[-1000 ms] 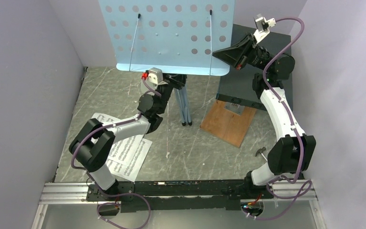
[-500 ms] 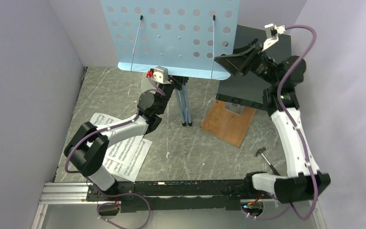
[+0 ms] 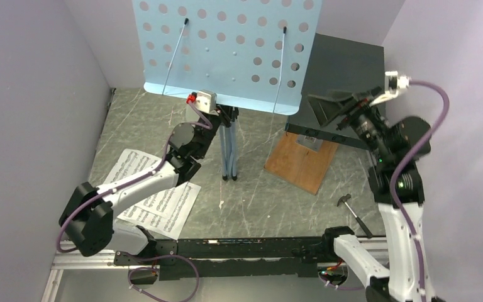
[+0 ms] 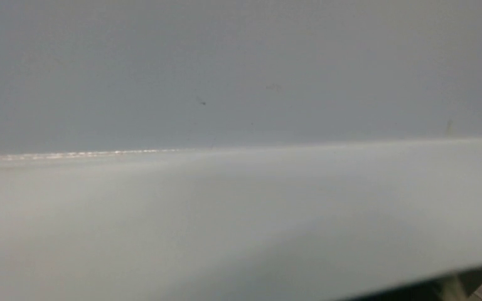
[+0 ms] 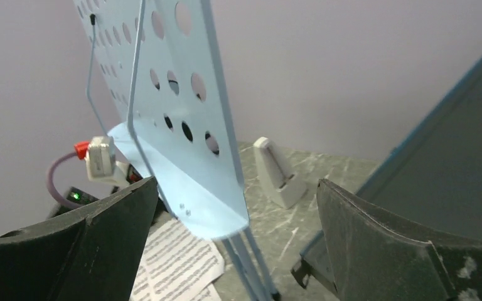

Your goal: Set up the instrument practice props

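Note:
The light blue perforated music stand [image 3: 226, 50] is upright at the back, its thin legs [image 3: 227, 151] folded together on the floor. My left gripper [image 3: 225, 116] sits at the stand's post just under the shelf. Its jaws are hidden there, and they appear shut on the post. The left wrist view holds only a blurred pale blue surface [image 4: 238, 213]. My right gripper [image 3: 336, 107] is open, off the stand's right edge and touching nothing. Between its fingers [image 5: 88, 251] I see the stand's shelf corner [image 5: 207, 207] farther off. The grey-white metronome [image 5: 276, 172] stands beyond. Sheet-music pages [image 3: 157, 195] lie on the floor at the left.
A big dark box [image 3: 343, 63] on a wooden board [image 3: 302, 163] stands at the back right, close behind my right gripper. A small hammer [image 3: 352, 207] lies near the right arm's base. Grey walls close in on both sides.
My right gripper has opened, let go of the stand's right edge and drawn back to the right. The left arm has shifted the stand leftward, and its legs have moved with it.

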`<move>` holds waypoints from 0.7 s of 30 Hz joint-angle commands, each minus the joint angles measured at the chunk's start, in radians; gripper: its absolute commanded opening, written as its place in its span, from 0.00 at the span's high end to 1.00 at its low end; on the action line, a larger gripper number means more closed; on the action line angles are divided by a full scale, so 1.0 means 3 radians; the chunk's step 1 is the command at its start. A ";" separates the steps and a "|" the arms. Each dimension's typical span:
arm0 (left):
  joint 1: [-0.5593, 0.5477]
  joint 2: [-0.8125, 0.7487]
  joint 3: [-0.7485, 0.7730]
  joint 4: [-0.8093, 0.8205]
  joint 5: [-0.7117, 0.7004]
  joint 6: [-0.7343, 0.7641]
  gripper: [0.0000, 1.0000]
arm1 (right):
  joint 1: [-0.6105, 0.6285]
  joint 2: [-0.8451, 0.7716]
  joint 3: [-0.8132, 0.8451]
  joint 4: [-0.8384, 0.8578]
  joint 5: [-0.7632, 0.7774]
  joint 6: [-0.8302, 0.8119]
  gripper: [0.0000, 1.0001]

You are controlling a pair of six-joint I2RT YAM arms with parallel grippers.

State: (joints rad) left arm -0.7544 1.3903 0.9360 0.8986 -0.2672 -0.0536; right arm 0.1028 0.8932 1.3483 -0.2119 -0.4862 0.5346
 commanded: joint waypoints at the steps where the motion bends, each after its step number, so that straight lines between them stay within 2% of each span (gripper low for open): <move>1: -0.0005 -0.0522 0.0229 0.0380 -0.0106 0.0041 1.00 | 0.0000 -0.0427 -0.0295 -0.0101 0.0400 -0.0312 0.01; 7: 0.0000 -0.0665 0.0327 0.0151 -0.0121 -0.0034 1.00 | 0.0000 -0.0720 -0.0569 0.0142 0.0009 -0.0394 0.01; 9: -0.0001 -0.0696 0.0430 -0.0013 -0.0191 -0.0062 1.00 | 0.0000 -0.0717 -0.0671 0.0253 -0.0268 -0.0389 0.05; 11: 0.0003 -0.0738 0.0568 -0.0166 -0.0178 -0.0138 1.00 | 0.0011 -0.0677 -0.0842 0.0423 -0.0630 -0.0254 0.15; 13: -0.0001 -0.0759 0.0688 -0.0229 -0.0089 -0.0210 1.00 | 0.0093 -0.0694 -0.1110 0.0726 -0.0767 -0.0047 0.19; 16: 0.0001 -0.0771 0.0952 -0.0429 -0.0016 -0.0342 1.00 | 0.0526 -0.0739 -0.1356 0.0904 -0.0493 -0.0084 0.21; 21: 0.0001 -0.0785 0.1260 -0.0528 0.0048 -0.0441 1.00 | 0.1453 -0.0435 -0.1433 0.0875 0.0180 -0.0404 0.19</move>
State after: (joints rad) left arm -0.7532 1.2793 1.1213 0.4393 -0.2958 -0.1299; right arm 0.3809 0.7136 0.9241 -0.0536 -0.5716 0.4751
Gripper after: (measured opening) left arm 0.260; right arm 0.797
